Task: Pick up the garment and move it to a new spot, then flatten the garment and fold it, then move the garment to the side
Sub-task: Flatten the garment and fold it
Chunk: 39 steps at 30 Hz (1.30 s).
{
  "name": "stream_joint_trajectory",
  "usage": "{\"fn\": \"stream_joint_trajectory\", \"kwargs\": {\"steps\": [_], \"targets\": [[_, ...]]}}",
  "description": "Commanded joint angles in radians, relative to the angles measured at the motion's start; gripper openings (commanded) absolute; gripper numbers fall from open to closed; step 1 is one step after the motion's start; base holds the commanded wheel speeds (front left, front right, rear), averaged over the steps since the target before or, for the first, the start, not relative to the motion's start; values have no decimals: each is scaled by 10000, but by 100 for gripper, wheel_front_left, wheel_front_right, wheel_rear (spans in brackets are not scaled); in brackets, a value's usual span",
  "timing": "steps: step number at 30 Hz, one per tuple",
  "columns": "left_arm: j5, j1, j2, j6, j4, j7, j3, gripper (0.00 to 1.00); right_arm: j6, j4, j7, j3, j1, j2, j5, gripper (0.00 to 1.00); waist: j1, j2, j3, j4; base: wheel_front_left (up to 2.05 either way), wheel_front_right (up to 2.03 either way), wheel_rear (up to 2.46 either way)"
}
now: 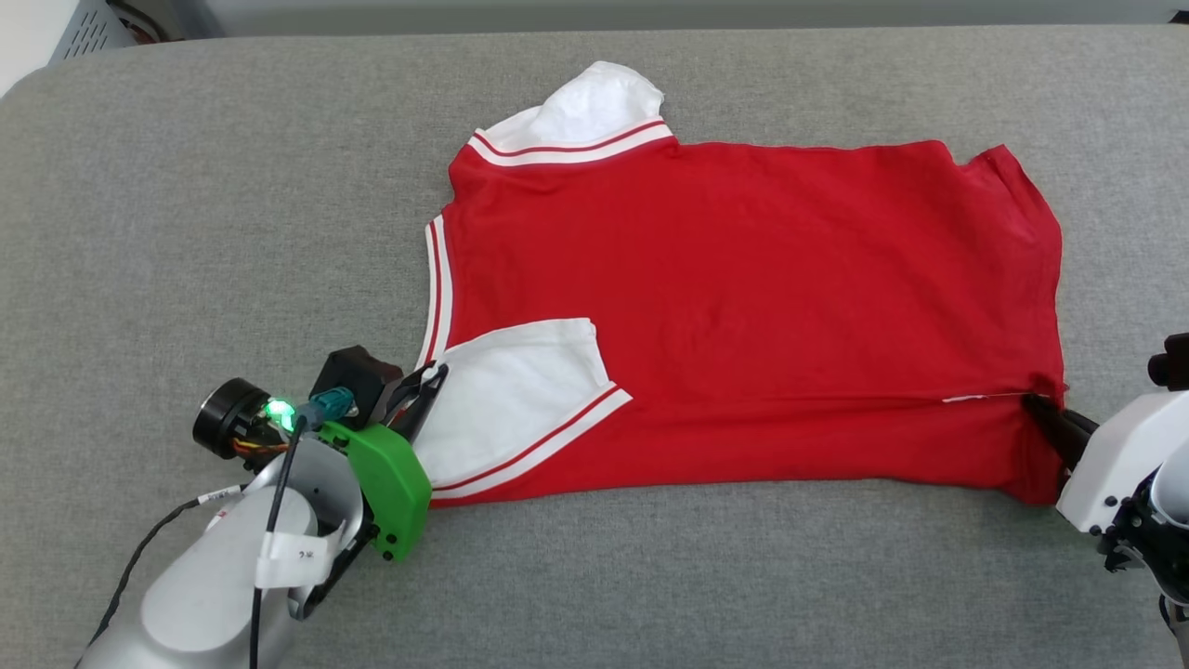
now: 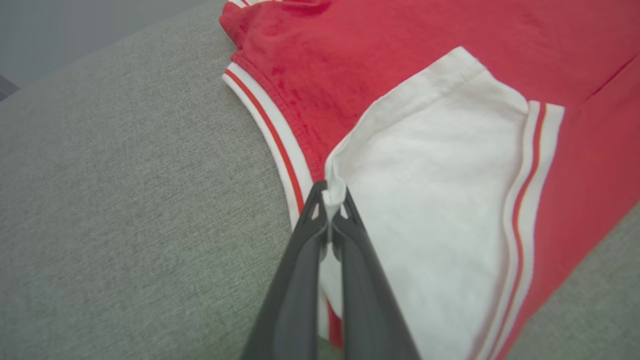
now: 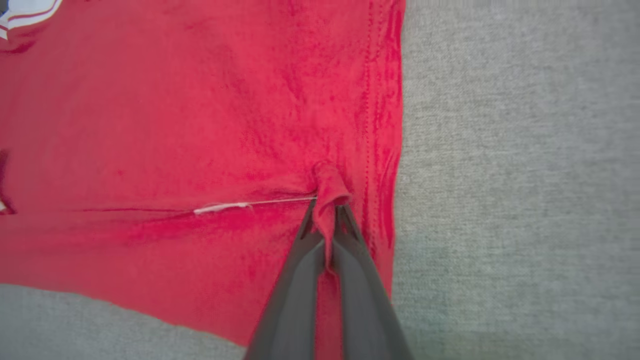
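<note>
Across your grey padded surface (image 1: 186, 232), the garment (image 1: 743, 307) lay spread flat near the middle, neck toward your left and hem toward your right, plain red side up with no lettering showing. Its near long edge was turned over onto the body, with the white near sleeve (image 1: 506, 390) lying on the red, which suggests a lengthwise fold in hand. Your left gripper (image 2: 330, 200) was clamped tight on a small pinch of white cloth at the sleeve's corner, beside the striped neck trim (image 2: 280, 135). Your right gripper (image 3: 327, 210) was closed likewise on a tuck of red fabric just inside the hem — two anchors, most likely, keeping the flap taut and square.
</note>
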Motion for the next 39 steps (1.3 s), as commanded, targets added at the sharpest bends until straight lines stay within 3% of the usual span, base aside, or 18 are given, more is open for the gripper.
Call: {"fn": "stream_joint_trajectory", "kwargs": {"steps": [1, 11, 20, 26, 39], "targets": [[80, -205, -133, 37, 186, -119, -22, 100, -7, 132, -190, -61, -197, 54, -112, 100, -1, 0, -71, 16, 0, 0, 0], [-664, 306, -1117, 857, 1152, -1311, 647, 100, -7, -150, -1109, 200, 48, 97, -473, 100, -1, 0, -814, 115, 0, 0, 0], [-1649, 1559, -1523, 1570, 464, -1849, 1413, 100, -7, -1132, -1361, 207, 936, 31, -1719, 100, -1, 0, -1356, 191, 0, 0, 0], [-2013, 2392, -1276, 1999, -389, -1222, 1451, 100, -7, -1836, -883, -276, 1673, 470, -2561, 100, -1, 0, -1407, 184, 0, 0, 0], [-2428, 2895, -534, 2852, -1631, 1075, 1234, 100, -7, -2839, -125, -699, 2070, 1338, -3069, 100, -1, 0, -777, -102, 0, 0, 0]]}}
